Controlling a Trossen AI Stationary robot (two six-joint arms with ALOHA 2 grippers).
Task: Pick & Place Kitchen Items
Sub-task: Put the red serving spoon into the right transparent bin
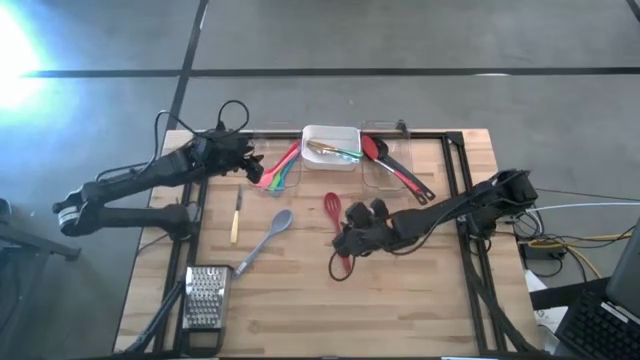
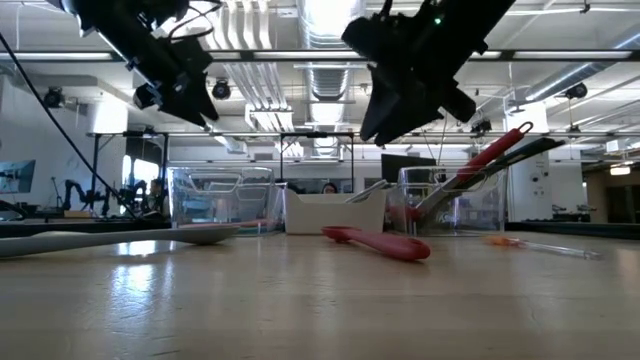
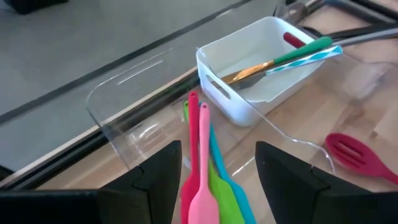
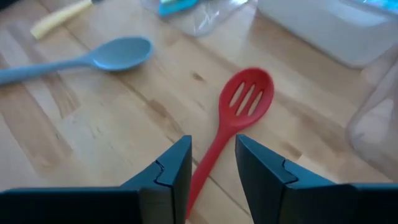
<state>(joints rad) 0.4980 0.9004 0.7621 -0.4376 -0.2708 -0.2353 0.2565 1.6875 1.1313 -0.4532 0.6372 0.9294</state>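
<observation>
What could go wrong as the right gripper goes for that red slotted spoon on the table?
The right gripper straddles only the thin handle of the red slotted spoon, so it may pivot or slip when lifted. The blue spoon lies close by and could get nudged.

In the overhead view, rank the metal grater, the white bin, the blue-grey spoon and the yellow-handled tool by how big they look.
Largest to smallest:
1. metal grater and white bin: too similar to rank
2. blue-grey spoon: long but slim
3. yellow-handled tool: shortest and thinnest
</observation>
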